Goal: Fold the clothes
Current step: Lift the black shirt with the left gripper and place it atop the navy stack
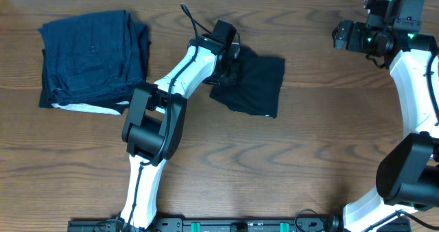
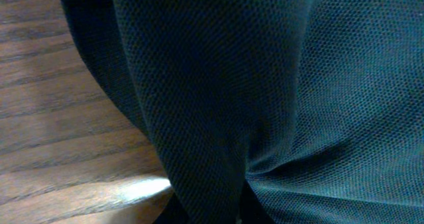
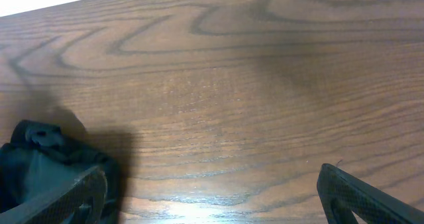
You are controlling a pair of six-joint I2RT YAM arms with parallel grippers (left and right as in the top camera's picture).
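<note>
Locate the black garment point(image 1: 255, 85), crumpled on the bench point(image 1: 274, 170). The folded stack point(image 1: 92, 57) lies well left of the garment. The left end effector point(image 1: 230, 62) meets the garment's left edge; it is shut on the cloth. The right end effector point(image 1: 341, 36), 2 fingers spread, hovers well right of the garment.

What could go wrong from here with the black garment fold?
1. The left hand sits at the bunched edge of the black garment, and its wrist view shows mostly fabric, so it might be pinching several layers at once.
2. The right hand hangs open far off, so nothing pins the cloth; a pull could drag the whole piece.
</note>
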